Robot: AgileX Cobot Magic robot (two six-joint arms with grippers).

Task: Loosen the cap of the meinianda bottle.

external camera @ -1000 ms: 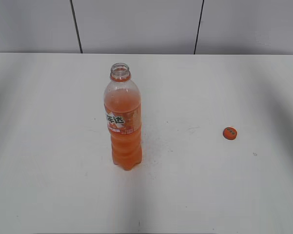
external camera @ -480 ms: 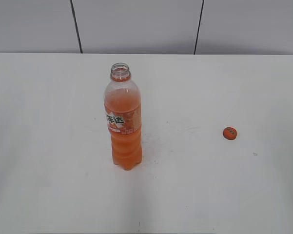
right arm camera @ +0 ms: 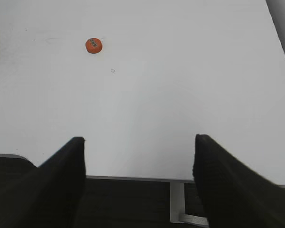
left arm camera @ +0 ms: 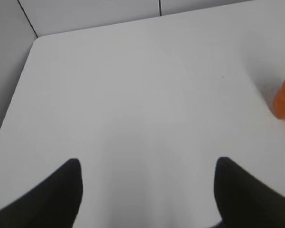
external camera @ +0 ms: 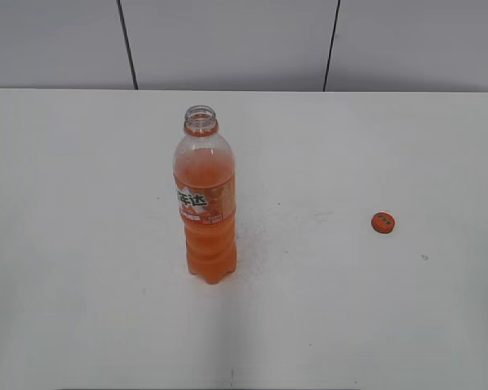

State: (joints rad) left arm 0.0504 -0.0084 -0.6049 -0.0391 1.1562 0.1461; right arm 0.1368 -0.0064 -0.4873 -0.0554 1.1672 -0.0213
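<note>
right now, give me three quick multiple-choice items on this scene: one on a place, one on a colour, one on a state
1. Where is the cap?
A. on the bottle
B. on the table, right of the bottle
C. in a gripper

2. What colour is the drink in the bottle?
A. orange
B. green
C. clear

3. How is the right gripper?
A. shut on the cap
B. shut, empty
C. open, empty

Answers: 1 B, the cap lies alone on the table. 2 A, orange shows through the plastic. 3 C, its fingers stand wide apart with nothing between.
</note>
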